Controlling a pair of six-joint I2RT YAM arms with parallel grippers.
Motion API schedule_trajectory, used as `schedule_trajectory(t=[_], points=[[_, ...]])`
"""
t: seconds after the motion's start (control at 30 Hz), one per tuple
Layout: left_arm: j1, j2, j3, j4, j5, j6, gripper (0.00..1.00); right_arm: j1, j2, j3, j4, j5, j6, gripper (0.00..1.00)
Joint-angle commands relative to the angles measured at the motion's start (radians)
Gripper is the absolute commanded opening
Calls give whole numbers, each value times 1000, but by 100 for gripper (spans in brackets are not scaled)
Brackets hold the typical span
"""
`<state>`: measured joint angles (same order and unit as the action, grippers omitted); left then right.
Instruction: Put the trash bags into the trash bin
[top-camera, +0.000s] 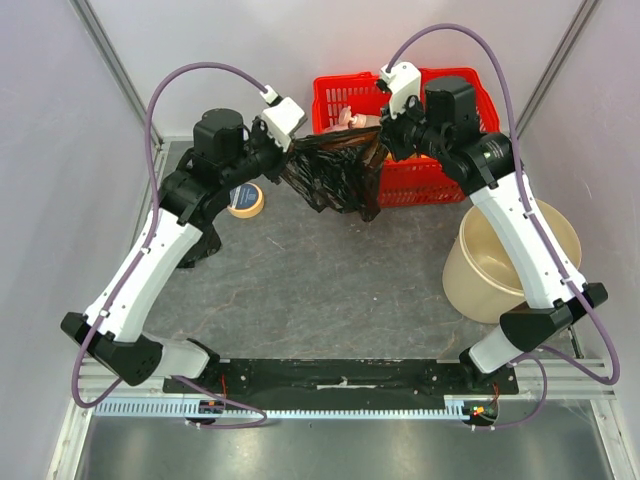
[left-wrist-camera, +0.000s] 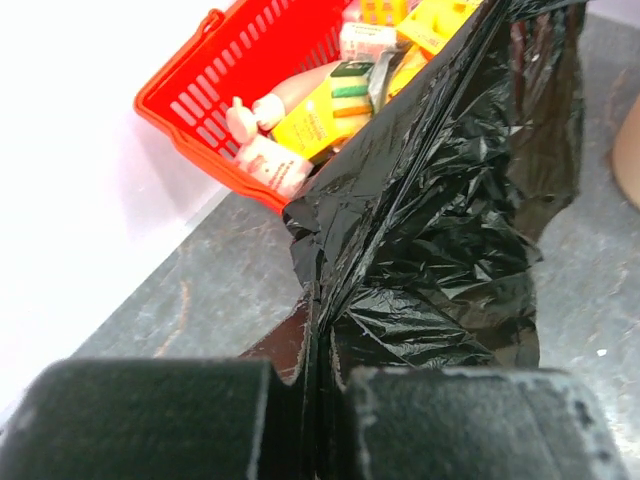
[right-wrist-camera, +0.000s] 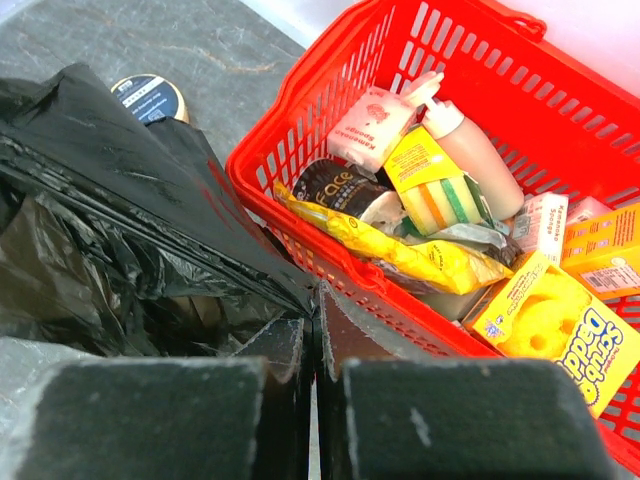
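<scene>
Trash bag hangs spread btwn both pincers at upper centre of the top view, above the worktop and just in front of the red basket. Left pincer is clenched on its left edge, w/ a fold of black film nipped in the closed jaws. Right pincer is likewise clamped on the opposite edge, beside the basket rim. Trash bin sits at the right of the frame, partly under the right arm and well apart from the bag.

Handling, my guess: thin crinkly film, so v. light, limp and slick. It'll sag and swing, and could snag on the basket mesh or tear if pulled too taut. Best hold is on bunched folds near the edge, not a single layer.
</scene>
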<state>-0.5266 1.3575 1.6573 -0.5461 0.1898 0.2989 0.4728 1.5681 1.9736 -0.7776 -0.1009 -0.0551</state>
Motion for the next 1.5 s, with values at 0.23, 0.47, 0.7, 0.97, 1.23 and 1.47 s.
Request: schedule_trajectory(t=[0.23, 0.47, 0.7, 0.97, 1.23, 1.47], points=[[16, -38, 15, -54, -243, 281, 2, -26, -36, 56, -221, -19, -170, 6], [14, -32, 70, -120, -236, 345, 2, -25, -55, 41, -336, -109, -245, 59], [16, -40, 105, -156, -240, 359, 2, -28, -183, -62, -379, -169, -301, 82], [10, 6, 159, -179, -243, 347, 2, -28, -325, -234, -468, -134, -333, 90], [-3, 28, 159, -179, -240, 326, 2, -40, -462, -490, -496, 62, -330, 90], [-10, 22, 142, -179, -242, 319, 2, -85, -540, -561, -480, 135, -328, 90]])
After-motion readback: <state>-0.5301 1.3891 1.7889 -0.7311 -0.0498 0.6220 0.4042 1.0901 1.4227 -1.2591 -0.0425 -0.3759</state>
